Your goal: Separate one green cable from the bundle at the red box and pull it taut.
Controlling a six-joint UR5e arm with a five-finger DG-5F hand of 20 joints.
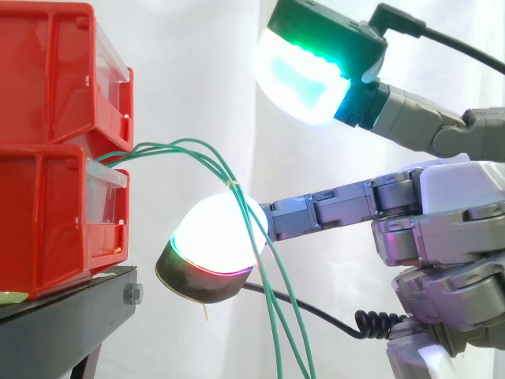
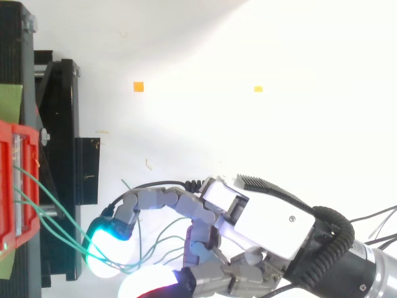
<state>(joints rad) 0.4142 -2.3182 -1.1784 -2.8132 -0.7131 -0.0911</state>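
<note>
Green cables (image 1: 229, 180) came out from between the two stacked red bins (image 1: 51, 158), which stood at the right edge of the black stand (image 1: 71, 316) in my side view. From there the strands arched away from the bins, met at a small pale tie (image 1: 231, 185), and dropped loosely past the stand's edge towards the bottom of the view. None of them looked taut.

Just below the tie, the lower fingertip pad (image 1: 213, 237), glowing white with a magenta rim, sat at the hanging strands. They crossed in front of it, and I could not tell whether it touched them. The upper pad (image 1: 300, 75), glowing cyan and green, hung well above the bundle and clear of it.

Further right, the robot hand (image 1: 458, 229) reached in with its fingers stretched out and standing apart, nothing caught between them, though the hand was set only slightly open. From above I saw the same thing: strands running from the bin to the glowing pads, with the palm set back from the stand.

I judged this to be the separating step, with no single strand yet picked out. The next move called for working one pad between the strands below the tie, closing an opposing finger on one cable alone, then drawing away from the bins until the slack went.
</note>
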